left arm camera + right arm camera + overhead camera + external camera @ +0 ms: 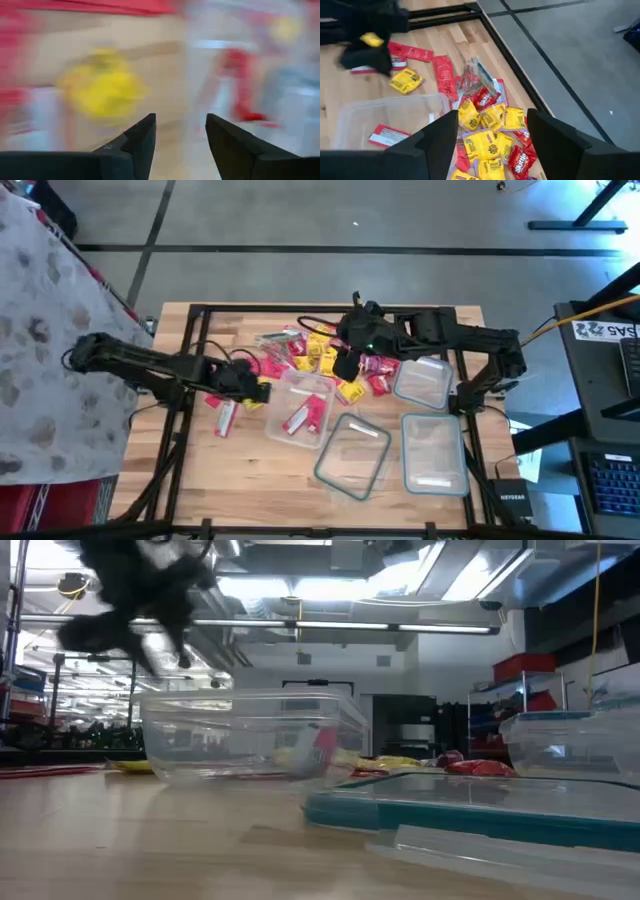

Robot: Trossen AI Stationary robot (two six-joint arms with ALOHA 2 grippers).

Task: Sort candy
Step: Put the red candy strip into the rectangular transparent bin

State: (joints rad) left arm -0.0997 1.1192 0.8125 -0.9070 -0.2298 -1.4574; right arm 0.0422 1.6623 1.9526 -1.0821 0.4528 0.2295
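Note:
A pile of candy [318, 355] in yellow, red and clear wrappers lies on the table's far middle [490, 131]. My right gripper [345, 368] hovers open over it, and its fingers [440, 142] straddle yellow pieces without touching them. My left gripper [260, 390] is open left of centre, with nothing between its fingers [140, 140]. A yellow piece [102, 87] lies just ahead of it on the wood [406, 80]. A red piece [225, 418] lies nearby. A clear container [305, 410] holds red pieces [385, 135].
A teal-rimmed clear lid lies flat on the table, and two more clear containers stand at the right: one by the right arm [425, 380], one near the front [435, 452]. A dark frame [190, 315] borders the table. Bare wood lies at the near left.

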